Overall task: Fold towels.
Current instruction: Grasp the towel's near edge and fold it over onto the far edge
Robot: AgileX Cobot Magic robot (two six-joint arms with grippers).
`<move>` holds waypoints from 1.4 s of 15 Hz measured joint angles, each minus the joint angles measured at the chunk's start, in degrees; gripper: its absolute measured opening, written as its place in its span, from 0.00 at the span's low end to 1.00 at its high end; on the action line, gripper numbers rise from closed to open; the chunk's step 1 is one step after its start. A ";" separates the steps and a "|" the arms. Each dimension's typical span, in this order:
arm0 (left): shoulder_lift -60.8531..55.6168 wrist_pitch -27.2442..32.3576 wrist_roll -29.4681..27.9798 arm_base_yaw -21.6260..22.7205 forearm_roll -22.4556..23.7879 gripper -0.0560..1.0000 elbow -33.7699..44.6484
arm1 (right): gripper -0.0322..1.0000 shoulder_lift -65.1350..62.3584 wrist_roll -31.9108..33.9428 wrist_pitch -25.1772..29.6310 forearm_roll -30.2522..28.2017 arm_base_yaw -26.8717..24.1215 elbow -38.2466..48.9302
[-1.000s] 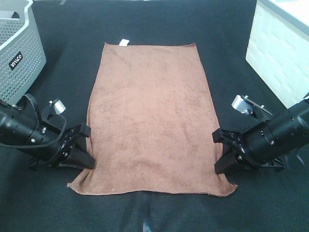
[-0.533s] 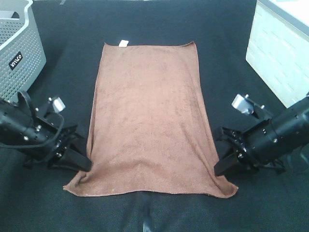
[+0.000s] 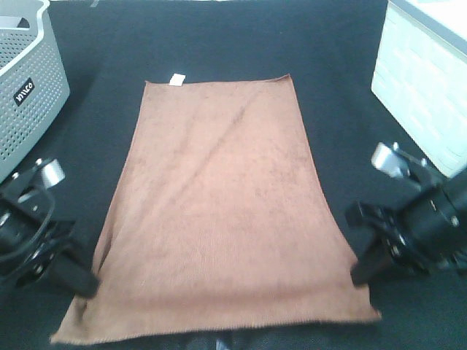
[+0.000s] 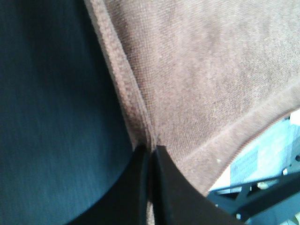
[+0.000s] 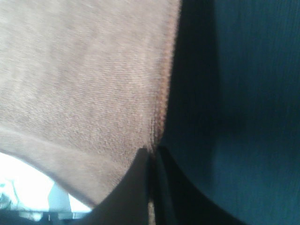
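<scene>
The reddish-brown towel (image 3: 219,211) lies stretched lengthways on the black table, its white tag (image 3: 176,79) at the far short edge. My left gripper (image 3: 86,281) is shut on the towel's left long edge near the near-left corner; the left wrist view shows the stitched hem (image 4: 123,79) pinched between the black fingers (image 4: 140,187). My right gripper (image 3: 359,273) is shut on the right long edge near the near-right corner; the right wrist view shows the hem (image 5: 161,103) clamped between its fingers (image 5: 140,187). The near end is raised and pulled wide.
A grey perforated basket (image 3: 25,69) stands at the far left. A white bin (image 3: 423,80) stands at the far right. The black table surface (image 3: 343,95) surrounds the towel.
Both grippers have pulled the near end of the towel toward the camera and outward. The towel slid nearer, its far edge moved down the table, and the near end spread wider.
</scene>
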 joint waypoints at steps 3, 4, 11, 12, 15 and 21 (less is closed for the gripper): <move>-2.75 0.06 -0.11 0.00 0.29 0.06 4.81 | 0.03 -3.90 -0.74 0.69 1.72 0.00 6.42; -3.72 0.06 -0.17 0.00 0.29 0.06 6.02 | 0.03 -5.67 -1.03 0.86 1.89 0.00 7.51; -0.86 -4.30 -3.15 0.00 -0.92 0.06 -0.97 | 0.03 -2.64 -1.09 1.09 1.89 0.00 -5.33; 1.26 -4.41 -4.01 0.00 -0.74 0.06 -4.87 | 0.03 0.17 -1.03 1.55 1.72 0.00 -9.51; 6.82 -4.24 -9.22 0.00 3.21 0.06 -17.53 | 0.03 8.42 1.49 4.64 -0.06 0.00 -24.81; 17.30 -1.09 -23.38 0.00 18.45 0.06 -40.39 | 0.03 23.26 7.05 10.66 -4.53 0.00 -50.82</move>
